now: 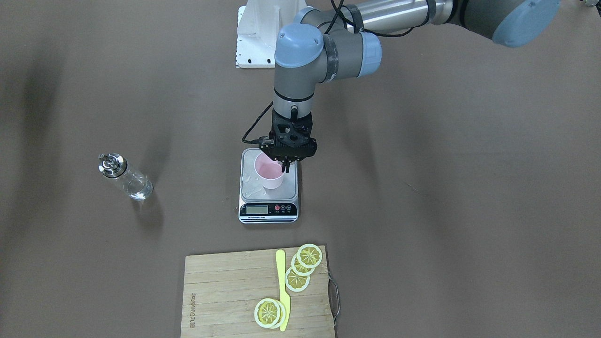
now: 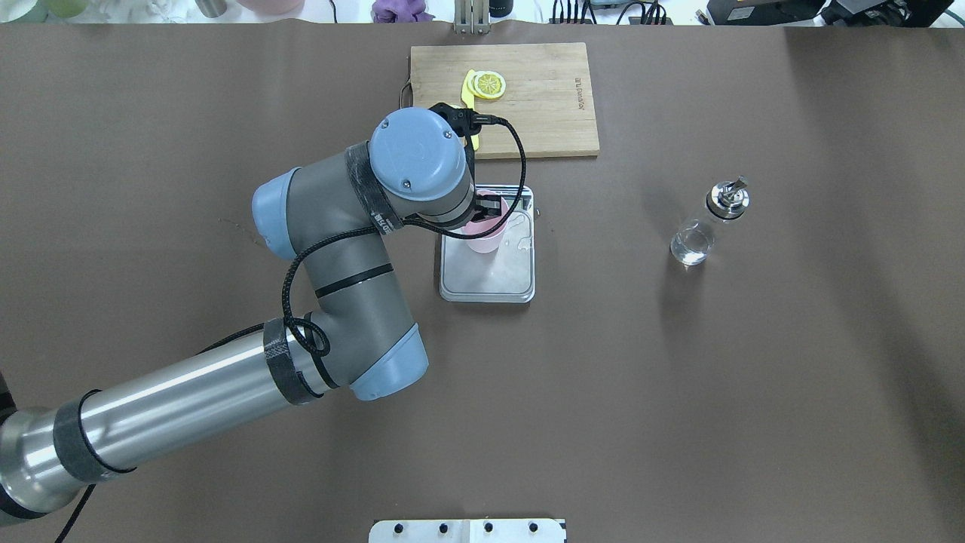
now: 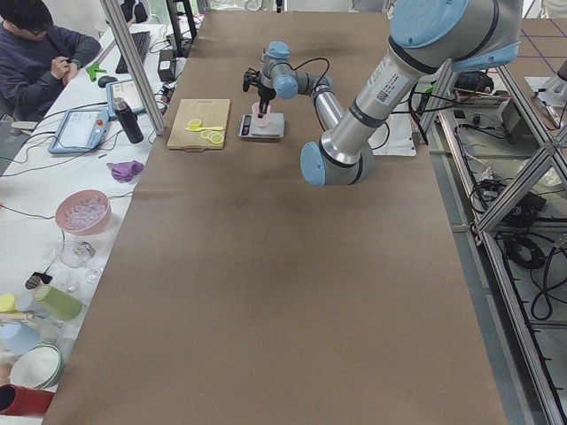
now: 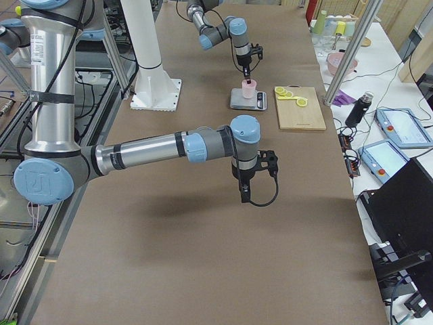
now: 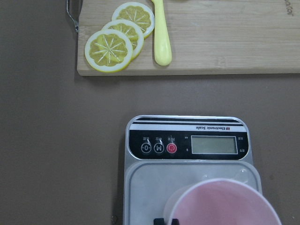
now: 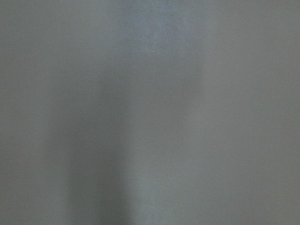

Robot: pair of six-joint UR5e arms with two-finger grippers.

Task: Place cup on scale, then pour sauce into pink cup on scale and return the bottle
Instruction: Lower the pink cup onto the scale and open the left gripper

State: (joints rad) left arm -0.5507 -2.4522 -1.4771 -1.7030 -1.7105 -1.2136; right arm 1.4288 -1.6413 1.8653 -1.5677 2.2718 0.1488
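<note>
The pink cup [image 1: 268, 172] stands upright on the steel platform of the scale [image 1: 248, 185], toward its display side. My left gripper [image 1: 285, 165] comes straight down on the cup's rim, one finger inside and one outside, shut on it. In the left wrist view the cup [image 5: 220, 204] fills the lower edge, with the scale's display strip [image 5: 187, 145] in front. The bottle [image 1: 126, 177] with clear sauce stands apart on the table, on the robot's right of the scale [image 2: 490, 280]. My right gripper [image 4: 245, 193] hangs over bare table; I cannot tell if it is open or shut.
A wooden cutting board [image 1: 225, 291] with lemon slices [image 1: 300, 267] and a yellow knife [image 1: 283, 291] lies just beyond the scale's display side. A white base plate [image 1: 253, 42] sits behind the scale. A few clear drops lie on the platform. The right wrist view is a grey blur.
</note>
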